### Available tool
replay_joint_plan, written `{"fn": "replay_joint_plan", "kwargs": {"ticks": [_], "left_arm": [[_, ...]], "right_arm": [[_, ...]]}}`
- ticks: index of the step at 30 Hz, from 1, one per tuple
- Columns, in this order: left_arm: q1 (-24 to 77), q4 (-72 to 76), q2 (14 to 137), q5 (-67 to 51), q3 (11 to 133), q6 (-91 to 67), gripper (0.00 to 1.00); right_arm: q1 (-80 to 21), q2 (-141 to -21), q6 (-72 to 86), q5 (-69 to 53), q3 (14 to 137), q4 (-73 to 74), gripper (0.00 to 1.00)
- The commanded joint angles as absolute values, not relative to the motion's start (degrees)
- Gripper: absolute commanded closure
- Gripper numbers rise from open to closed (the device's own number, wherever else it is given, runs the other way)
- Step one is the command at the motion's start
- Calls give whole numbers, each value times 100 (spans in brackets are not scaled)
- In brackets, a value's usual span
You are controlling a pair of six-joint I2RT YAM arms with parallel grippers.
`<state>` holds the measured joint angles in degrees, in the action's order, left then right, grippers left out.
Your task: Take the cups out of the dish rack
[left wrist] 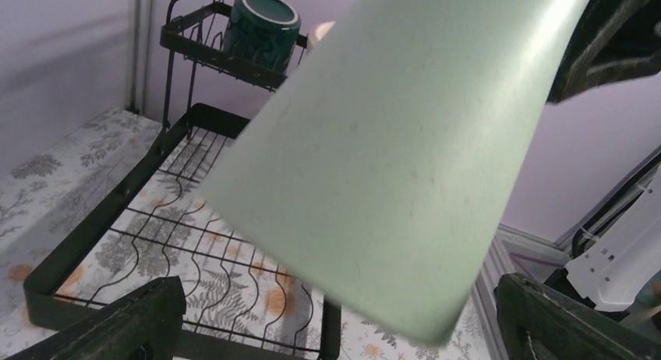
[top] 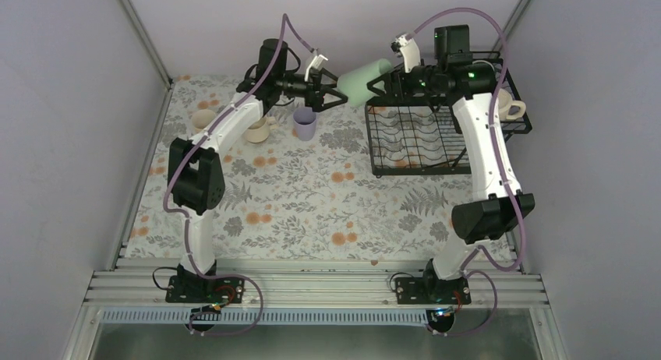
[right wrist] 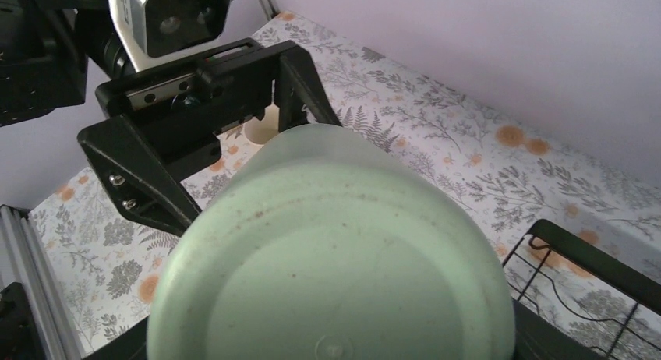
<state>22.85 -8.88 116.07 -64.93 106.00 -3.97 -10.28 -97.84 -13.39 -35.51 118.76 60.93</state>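
Note:
My right gripper (top: 379, 86) is shut on the base end of the mint-green tumbler (top: 365, 81) and holds it on its side in the air, just left of the black dish rack (top: 413, 138). My left gripper (top: 331, 91) is open, and its fingers (left wrist: 117, 321) stand wide apart on either side of the tumbler's (left wrist: 405, 157) free end without gripping it. In the right wrist view the tumbler's base (right wrist: 335, 282) fills the lower middle of the frame. A dark green mug (left wrist: 261, 25) sits in the rack's raised basket, and a cream mug (top: 510, 107) beside it.
On the floral cloth at the far left stand a lavender tumbler (top: 305, 125), a cream mug (top: 259, 130) and another pale cup (top: 204, 118). The rack's tray (left wrist: 93, 227) holds no cups. Grey walls close in the left, back and right sides.

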Motion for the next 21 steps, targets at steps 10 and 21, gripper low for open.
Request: {"fn": "replay_joint_plan", "kwargs": {"ticks": [10, 21], "left_arm": [[2443, 491, 11431, -7375, 10868, -2074, 26], [2498, 595, 11417, -7538, 11057, -2410, 75]], "right_arm": [[-990, -10011, -1062, -4062, 12080, 5592, 48], [-986, -10247, -864, -4304, 12166, 5468, 33]]}}
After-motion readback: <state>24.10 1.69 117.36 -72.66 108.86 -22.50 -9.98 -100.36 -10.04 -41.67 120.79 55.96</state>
